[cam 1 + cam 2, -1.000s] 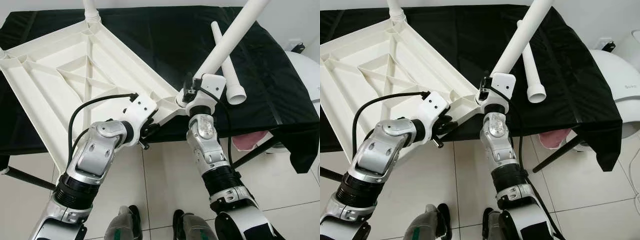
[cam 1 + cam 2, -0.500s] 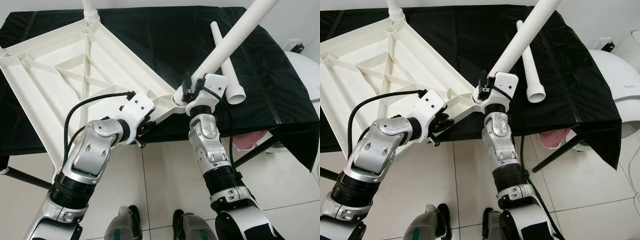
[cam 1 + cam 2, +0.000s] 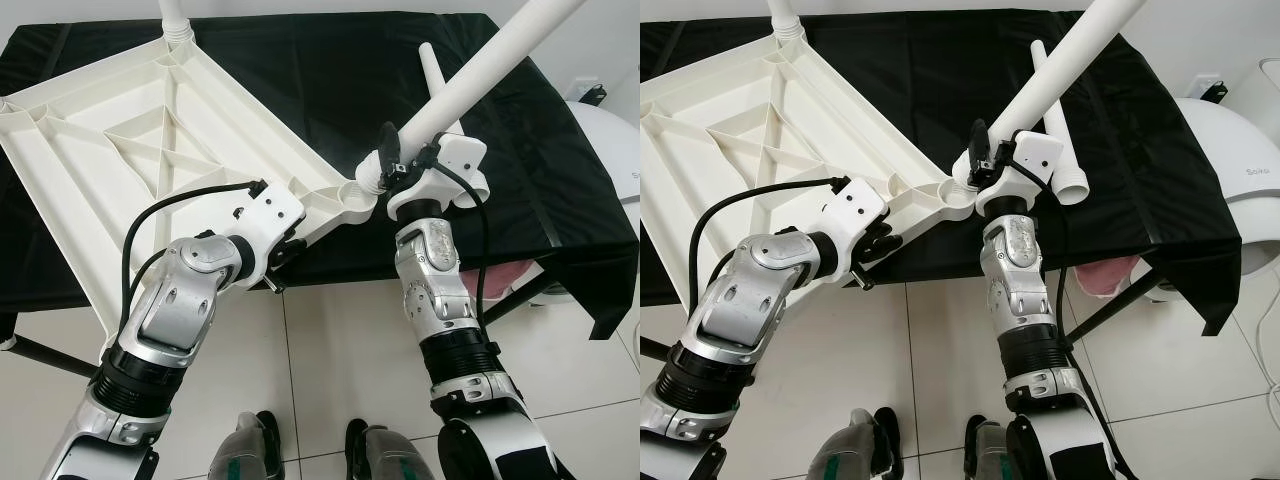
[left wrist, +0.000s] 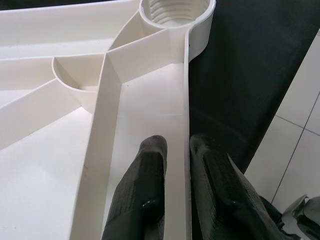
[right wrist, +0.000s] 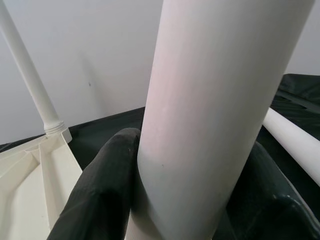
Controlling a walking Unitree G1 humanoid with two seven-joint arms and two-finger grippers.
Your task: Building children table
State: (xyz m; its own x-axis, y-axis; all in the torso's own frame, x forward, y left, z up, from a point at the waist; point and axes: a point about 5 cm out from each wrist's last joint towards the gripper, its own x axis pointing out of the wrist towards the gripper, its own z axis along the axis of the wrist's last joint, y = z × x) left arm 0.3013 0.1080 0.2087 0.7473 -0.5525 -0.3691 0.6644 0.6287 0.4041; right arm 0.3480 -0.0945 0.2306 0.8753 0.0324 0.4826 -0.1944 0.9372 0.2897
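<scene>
Black-cloth table (image 3: 330,60) on tiled floor, white tabletop (image 3: 150,150) upside down on it.
L gripper (image 4: 176,165) clamped on tabletop rim wall, corner socket (image 4: 172,10) just ahead of its fingers. R gripper (image 3: 400,165) closed around leg (image 3: 480,70), tilted, lower end at that socket. Spare leg (image 3: 440,90) lies on cloth just behind R gripper. Another leg (image 3: 175,15) stands at far corner.

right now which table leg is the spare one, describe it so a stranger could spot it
Start at the black-draped table with the upturned white tabletop on it. Right of that top, behind the right gripper, a white leg lies flat on the cloth. Unlike the leg the gripper holds tilted at the corner socket, nothing grips it.
</scene>
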